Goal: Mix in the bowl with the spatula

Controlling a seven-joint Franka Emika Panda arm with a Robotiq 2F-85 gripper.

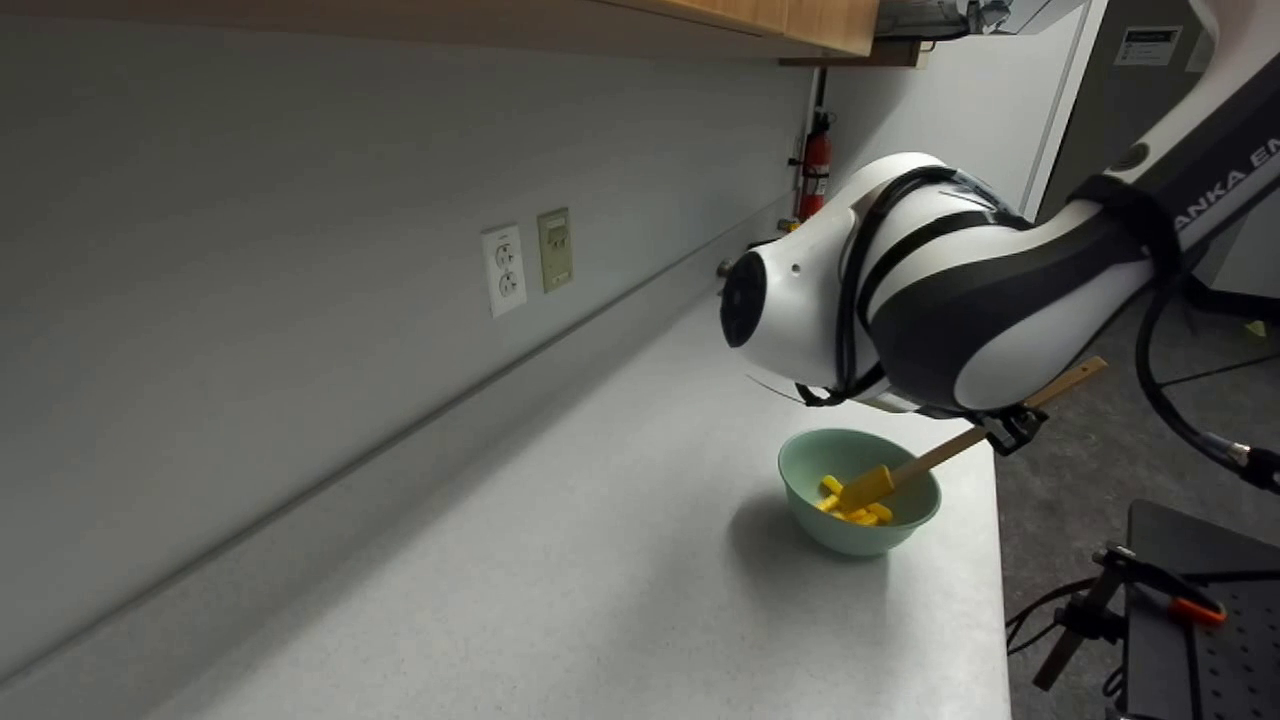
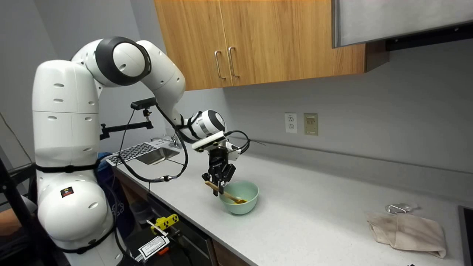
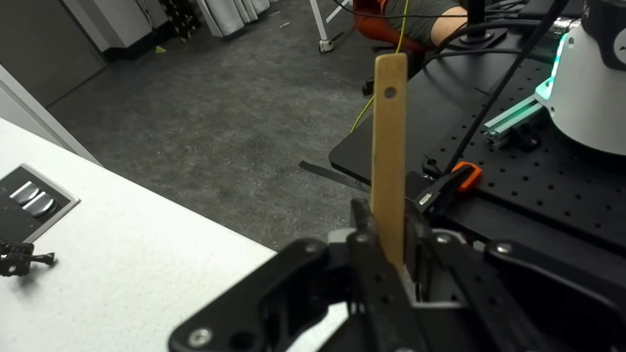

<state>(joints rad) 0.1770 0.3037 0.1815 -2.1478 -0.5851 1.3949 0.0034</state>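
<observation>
Where the arm point(image 1: 1000, 290) bears lettering, we read "ANKA E", the rest out of sight. One white label point(image 2: 154, 246): print too small for us. One spatula point(image 1: 940, 455): handle clamped between the jaws, end jutting beyond them, yellow head inside the green bowl point(image 1: 850, 541), with yellow pieces point(image 1: 878, 512), on the surface point(image 1: 560, 600).

In an exterior view, the bowl point(image 2: 240, 210) is standing on the counter point(image 2: 314, 214), the spatula point(image 2: 229, 196) is running from inside it toward ten o'clock, between the gripper's point(image 2: 218, 190) fingers point(image 2: 221, 189), a cloth point(image 2: 410, 234) is lying at the bowl's three o'clock
</observation>
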